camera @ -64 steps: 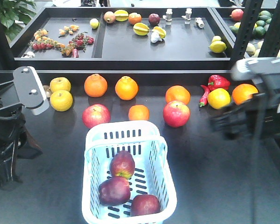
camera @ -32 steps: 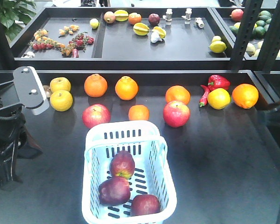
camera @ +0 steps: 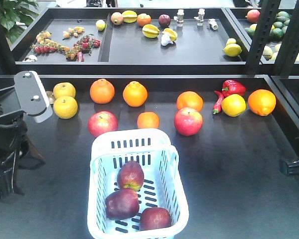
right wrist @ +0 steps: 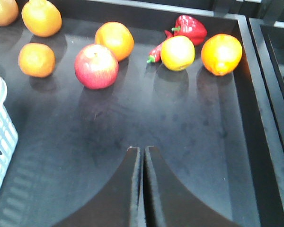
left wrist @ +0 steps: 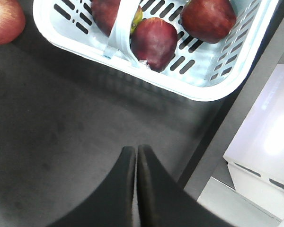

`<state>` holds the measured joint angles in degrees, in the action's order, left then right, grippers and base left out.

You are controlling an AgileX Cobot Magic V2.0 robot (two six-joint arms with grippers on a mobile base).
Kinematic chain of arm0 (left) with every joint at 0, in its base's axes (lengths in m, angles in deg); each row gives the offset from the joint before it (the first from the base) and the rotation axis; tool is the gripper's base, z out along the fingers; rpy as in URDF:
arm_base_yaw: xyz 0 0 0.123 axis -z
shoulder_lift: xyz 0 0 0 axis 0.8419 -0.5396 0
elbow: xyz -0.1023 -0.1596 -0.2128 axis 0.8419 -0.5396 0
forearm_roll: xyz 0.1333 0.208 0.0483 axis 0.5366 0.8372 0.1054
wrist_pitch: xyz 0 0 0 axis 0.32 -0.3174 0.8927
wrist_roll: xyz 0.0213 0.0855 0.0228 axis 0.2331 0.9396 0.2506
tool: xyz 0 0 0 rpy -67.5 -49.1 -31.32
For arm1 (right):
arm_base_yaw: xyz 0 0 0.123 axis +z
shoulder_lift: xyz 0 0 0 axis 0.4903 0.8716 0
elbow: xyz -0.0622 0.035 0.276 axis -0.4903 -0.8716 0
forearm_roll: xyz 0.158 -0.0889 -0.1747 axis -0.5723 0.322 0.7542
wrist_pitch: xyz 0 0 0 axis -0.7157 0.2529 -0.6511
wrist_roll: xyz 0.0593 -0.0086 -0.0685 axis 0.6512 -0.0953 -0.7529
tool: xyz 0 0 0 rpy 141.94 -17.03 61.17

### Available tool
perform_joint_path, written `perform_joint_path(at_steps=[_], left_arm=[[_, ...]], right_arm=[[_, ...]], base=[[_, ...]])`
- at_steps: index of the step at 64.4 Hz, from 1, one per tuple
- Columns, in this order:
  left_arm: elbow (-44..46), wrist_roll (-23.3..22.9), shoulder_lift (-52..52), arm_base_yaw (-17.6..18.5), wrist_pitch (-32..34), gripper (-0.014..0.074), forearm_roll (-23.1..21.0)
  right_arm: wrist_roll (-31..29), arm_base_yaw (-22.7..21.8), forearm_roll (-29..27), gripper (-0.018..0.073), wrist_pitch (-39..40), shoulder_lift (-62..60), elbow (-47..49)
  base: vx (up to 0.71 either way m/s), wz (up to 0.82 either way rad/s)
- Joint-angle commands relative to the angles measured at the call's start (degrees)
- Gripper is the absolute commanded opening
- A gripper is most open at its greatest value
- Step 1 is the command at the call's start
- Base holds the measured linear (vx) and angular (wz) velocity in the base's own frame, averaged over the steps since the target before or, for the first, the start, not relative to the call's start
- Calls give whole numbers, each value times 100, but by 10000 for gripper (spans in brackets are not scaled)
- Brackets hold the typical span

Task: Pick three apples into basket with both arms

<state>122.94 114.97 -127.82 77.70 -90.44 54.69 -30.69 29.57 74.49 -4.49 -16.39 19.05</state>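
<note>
All three dark red-maroon apples [camera: 130, 196] sit inside the pale blue-white slotted plastic basket [camera: 177, 172] on the dark table [camera: 229, 174], so placing looks complete. Left pincer [left wrist: 135, 156] and right pincer [right wrist: 143, 156] are both closed tight, empty, clear of the basket. Next move, my read: just park both arms, no further grasp needed.
</note>
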Motion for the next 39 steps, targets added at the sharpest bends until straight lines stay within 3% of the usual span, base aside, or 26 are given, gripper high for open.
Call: perform_joint_path(at_steps=[1, 39], left_arm=[[119, -12, 146, 21, 184, -6, -124], [111, -12, 140, 21, 286, -6, -124]], right_arm=[[-43, -33, 8, -8, 411, -66, 146], [-43, -33, 8, -8, 405, -66, 139]], base=[[0, 0], [0, 0]])
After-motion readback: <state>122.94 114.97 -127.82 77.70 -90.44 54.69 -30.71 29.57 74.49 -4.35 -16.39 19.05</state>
